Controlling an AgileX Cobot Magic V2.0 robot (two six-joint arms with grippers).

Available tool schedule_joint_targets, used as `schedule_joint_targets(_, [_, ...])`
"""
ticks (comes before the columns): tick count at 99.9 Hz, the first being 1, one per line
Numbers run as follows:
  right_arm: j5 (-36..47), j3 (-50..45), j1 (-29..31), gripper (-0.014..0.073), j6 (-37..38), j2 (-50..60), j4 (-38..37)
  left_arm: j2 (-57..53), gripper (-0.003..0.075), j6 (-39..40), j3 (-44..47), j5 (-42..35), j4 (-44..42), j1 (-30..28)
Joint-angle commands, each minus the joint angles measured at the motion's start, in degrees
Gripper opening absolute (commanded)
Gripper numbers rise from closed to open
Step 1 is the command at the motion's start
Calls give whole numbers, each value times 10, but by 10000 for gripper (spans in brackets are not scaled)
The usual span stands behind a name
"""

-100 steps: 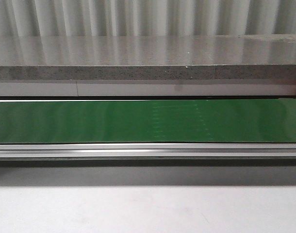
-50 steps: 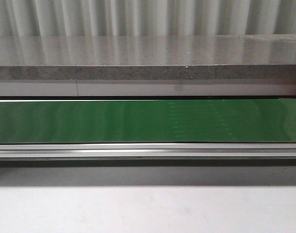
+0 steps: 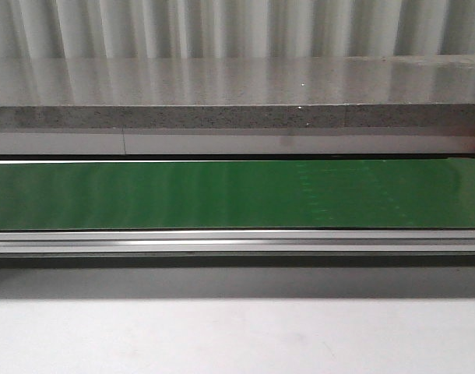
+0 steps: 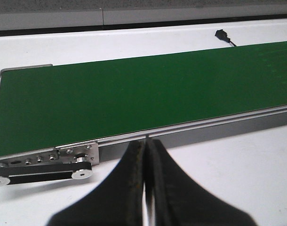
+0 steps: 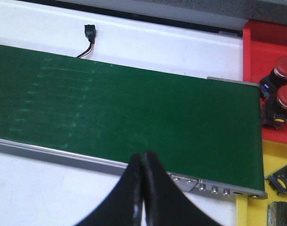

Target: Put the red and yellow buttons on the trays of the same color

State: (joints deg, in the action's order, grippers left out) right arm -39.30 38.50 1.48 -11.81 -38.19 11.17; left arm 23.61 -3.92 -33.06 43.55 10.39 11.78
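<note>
Even, fairly bright overhead light, cool in tone; the polished grey stone ledge (image 3: 237, 86) mirrors the ribbed white wall (image 3: 237, 27) in soft vertical streaks; the green conveyor belt (image 3: 222, 195) carries a dull sheen; a dark shadow band lies under its aluminium side rail (image 3: 237, 243); both wrist views blur the near black fingers (image 4: 134, 188); all frames look slightly soft and grainy.

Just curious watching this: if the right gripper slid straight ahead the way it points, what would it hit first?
Probably the metal side rail of the green conveyor belt, just ahead of the shut right gripper; its height is unclear.
</note>
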Motion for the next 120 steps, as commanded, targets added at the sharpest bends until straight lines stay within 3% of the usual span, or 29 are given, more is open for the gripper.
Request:
schedule_joint_targets(1, [38,-16,-1,-67,-6,55,0,3,-20,1,-15,-54,13,5])
schedule_joint_targets(28, [24,-79,-1,-67,-6,192,0,3,-20,1,-15,-57,13,5])
schedule_joint_targets(52, [24,-90,-1,-67,-6,207,0,13,-20,1,-19,-104,-7,5])
schedule_joint_targets(75, [24,-90,-1,-67,-6,207,0,112,-20,156,-84,-112,-162,-13])
schedule_joint_targets(94, [24,-90,-1,-67,-6,207,0,217,-12,168,-156,-85,-167,-62])
schedule_joint_targets(106, [24,-90,-1,-67,-6,207,0,285,76,168,-200,-69,-156,-94])
schedule_joint_targets(120, [24,-90,-1,-67,-6,207,0,352,321,168,-239,-65,-151,-127])
